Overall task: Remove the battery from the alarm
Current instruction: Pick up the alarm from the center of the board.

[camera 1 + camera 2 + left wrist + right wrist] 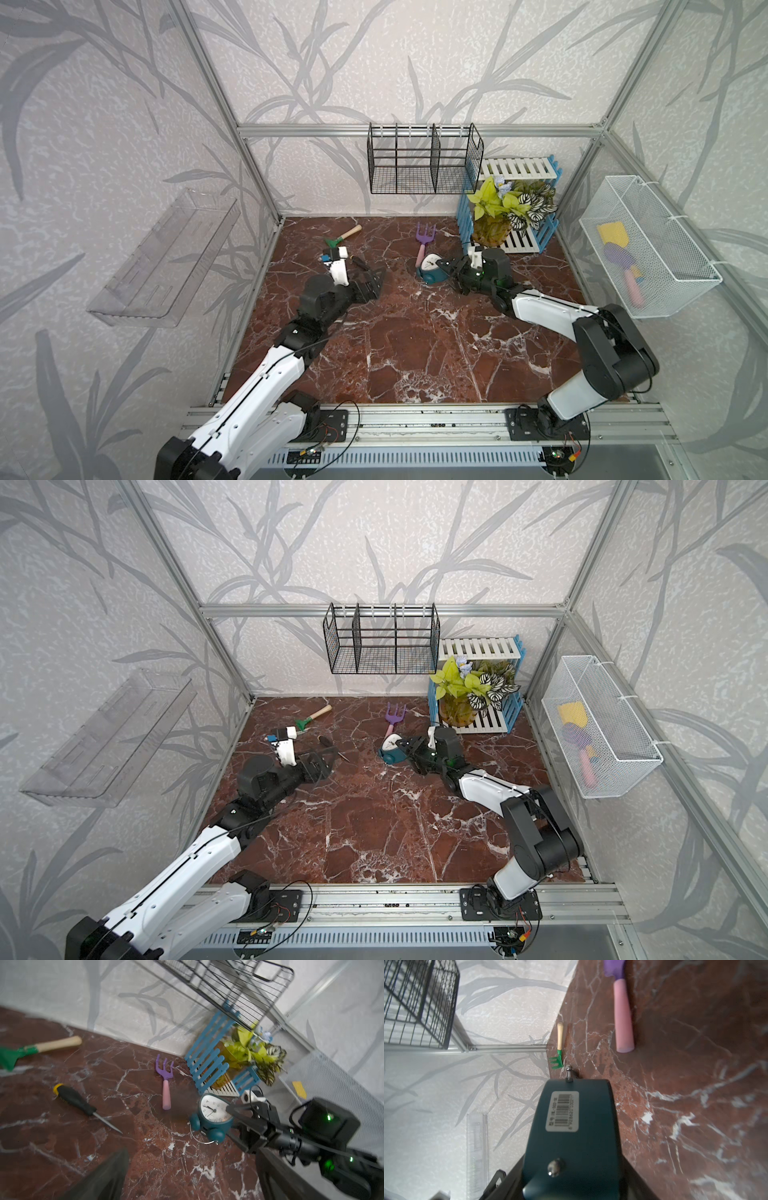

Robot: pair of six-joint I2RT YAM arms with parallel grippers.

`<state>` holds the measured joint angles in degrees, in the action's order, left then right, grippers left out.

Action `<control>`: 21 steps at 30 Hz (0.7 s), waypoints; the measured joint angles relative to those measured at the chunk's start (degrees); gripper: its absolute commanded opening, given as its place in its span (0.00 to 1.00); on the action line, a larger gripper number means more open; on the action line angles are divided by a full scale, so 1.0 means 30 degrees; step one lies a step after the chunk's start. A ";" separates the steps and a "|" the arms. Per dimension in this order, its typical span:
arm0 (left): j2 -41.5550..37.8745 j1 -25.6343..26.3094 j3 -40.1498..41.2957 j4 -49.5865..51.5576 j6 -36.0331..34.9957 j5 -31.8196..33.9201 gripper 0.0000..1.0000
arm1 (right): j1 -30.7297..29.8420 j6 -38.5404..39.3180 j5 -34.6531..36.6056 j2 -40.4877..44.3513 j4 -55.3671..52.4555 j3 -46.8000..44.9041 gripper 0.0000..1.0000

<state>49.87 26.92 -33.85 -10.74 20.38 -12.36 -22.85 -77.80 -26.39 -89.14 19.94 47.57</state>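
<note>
Alarm clock, dark teal with a round white face, is clamped by the right gripper low over the red marble table, right of centre and towards the back. One jaw lies across the face and the other behind the body, at the base end. The bells and wire loop point towards the left arm. This hold looks meant to steady the clock and offer it to the other arm.

The left gripper hangs well apart from the clock, jaws spread wide and empty. A black-handled screwdriver lies loose on the table just beyond it, probably set there for prying. A purple fork with a pink handle lies just beside the clock.

No view shows the battery; it is likely inside the clock. The back, where a cover would sit, is turned away or hidden by the jaw. The right wrist view shows only the underside, with a barcode label. Whether the wire loop touches the table cannot be told
</note>
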 measured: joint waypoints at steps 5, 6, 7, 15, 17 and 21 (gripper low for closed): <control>0.0444 0.3453 0.1566 -0.2157 -1.0273 0.0087 1.00 | 0.0080 -0.2382 -0.0656 0.1268 -0.4575 0.0925 0.39; 0.1173 0.3759 0.1545 -0.2324 -1.2050 0.0073 1.00 | 0.0066 -0.2871 -0.0743 0.1443 -0.5384 0.1100 0.39; 0.1938 0.3920 0.1421 -0.2382 -1.3216 0.0073 1.00 | 0.0051 -0.3330 -0.0816 0.1610 -0.6054 0.1209 0.39; 0.8364 0.4575 -0.1035 -0.3016 -1.9708 -0.0219 1.00 | 0.0044 -0.6521 -0.1945 0.2018 -0.8306 0.1333 0.39; 0.9559 0.4663 -0.1705 -0.3424 -2.0495 -0.0255 1.00 | 0.0044 -0.7031 -0.2273 0.2018 -0.8386 0.1333 0.39; 1.1409 0.4743 -0.2951 -0.3920 -2.1289 -0.0459 0.98 | 0.0036 -0.7941 -0.2849 0.2018 -0.8327 0.1333 0.40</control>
<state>84.09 41.15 -42.70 -22.50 -43.48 -13.74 -22.74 -101.62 -34.94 -83.09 -5.04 51.57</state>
